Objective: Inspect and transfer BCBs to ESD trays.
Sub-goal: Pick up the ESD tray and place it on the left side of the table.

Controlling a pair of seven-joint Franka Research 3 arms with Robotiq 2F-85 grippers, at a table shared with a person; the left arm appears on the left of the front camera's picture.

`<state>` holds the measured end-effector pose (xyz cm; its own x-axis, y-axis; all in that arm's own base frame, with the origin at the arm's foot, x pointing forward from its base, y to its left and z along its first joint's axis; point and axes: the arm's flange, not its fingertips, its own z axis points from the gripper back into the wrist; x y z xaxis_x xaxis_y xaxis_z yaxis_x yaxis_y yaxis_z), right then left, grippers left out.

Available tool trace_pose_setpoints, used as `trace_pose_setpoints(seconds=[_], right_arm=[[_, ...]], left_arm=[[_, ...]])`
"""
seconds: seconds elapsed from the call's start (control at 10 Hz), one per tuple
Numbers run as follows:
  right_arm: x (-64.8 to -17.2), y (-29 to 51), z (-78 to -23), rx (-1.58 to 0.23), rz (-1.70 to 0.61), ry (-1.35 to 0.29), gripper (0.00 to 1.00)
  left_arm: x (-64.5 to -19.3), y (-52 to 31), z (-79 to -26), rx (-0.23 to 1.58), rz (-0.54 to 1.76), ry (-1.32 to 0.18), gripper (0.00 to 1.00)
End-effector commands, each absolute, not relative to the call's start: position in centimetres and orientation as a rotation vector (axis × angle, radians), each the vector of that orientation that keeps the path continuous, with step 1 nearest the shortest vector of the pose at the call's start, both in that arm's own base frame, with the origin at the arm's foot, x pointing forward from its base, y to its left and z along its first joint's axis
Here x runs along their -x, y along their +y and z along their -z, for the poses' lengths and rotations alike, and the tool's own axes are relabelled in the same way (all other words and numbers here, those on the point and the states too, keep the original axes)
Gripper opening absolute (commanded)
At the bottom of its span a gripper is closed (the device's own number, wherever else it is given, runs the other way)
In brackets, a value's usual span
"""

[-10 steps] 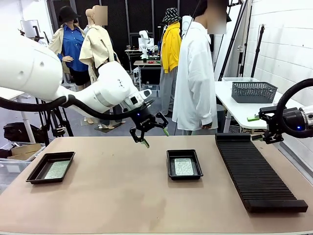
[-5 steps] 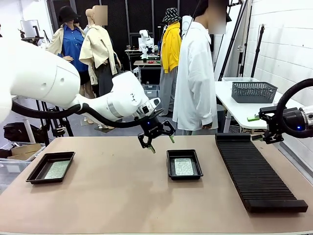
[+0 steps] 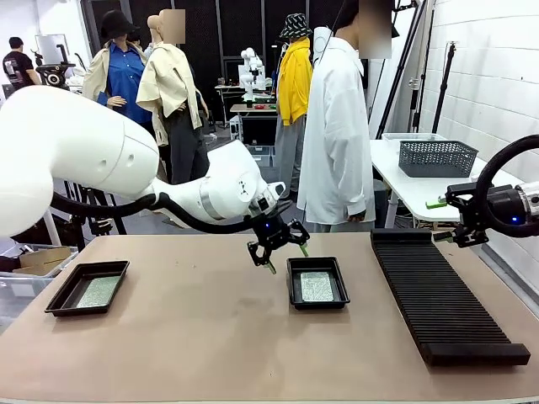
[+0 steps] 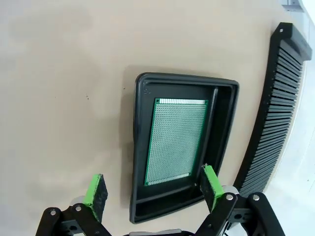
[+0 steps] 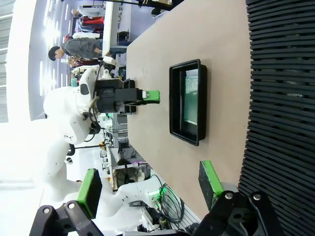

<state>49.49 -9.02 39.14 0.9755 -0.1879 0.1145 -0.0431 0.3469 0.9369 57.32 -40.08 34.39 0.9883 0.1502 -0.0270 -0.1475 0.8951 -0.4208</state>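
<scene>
From the front, your left pincer [image 3: 277, 250] has edged over the table in the last second, from a little left of the middle tray [image 3: 317, 282] to just beside its near-left corner, hovering above the tabletop. That puts it almost in place for a look at the green board [image 3: 317, 286] lying flat in that tray; I judge the inspect step is about to start, with nothing lifted yet. Its jaws stand wide apart and empty. Far to the pincer's left sits a second tray [image 3: 87, 287], also with a board [image 3: 97, 291] on its floor. The right pincer [image 3: 446, 220] has not moved, parked above the far end of the ribbed rack [image 3: 442, 295], jaws apart, holding nothing. A person in a white shirt [image 3: 335, 135] stands at the far side.

In the left wrist view, the tray [image 4: 183, 147] lies straight ahead between the green pads [image 4: 96, 192], glossy black plastic with a raised flared rim. The board [image 4: 176, 142] inside is thin, rectangular, dotted with a fine grid of holes. The tabletop [image 4: 64, 88] is matte tan.

In the right wrist view, the open pincer [image 5: 150, 189] frames the same tray [image 5: 187, 101], well apart, with the rack [image 5: 280, 98] beside it, its slats close-set and matte.
</scene>
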Motion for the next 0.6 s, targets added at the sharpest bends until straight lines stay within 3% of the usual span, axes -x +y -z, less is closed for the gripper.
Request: trace_pose_setpoints(seconds=[0.0, 0.5], right_arm=[[-49.5, -9.0, -39.1, -1.214, 0.097, -0.218, 1.00], [-49.5, -9.0, -39.1, -1.214, 0.097, -0.218, 1.00]], left_arm=[[-57.9, -41.2, -33.6, 0.406, -0.183, -0.041, 1.00], [-58.0, -42.2, -31.8, 0.394, -0.168, -0.039, 1.00]])
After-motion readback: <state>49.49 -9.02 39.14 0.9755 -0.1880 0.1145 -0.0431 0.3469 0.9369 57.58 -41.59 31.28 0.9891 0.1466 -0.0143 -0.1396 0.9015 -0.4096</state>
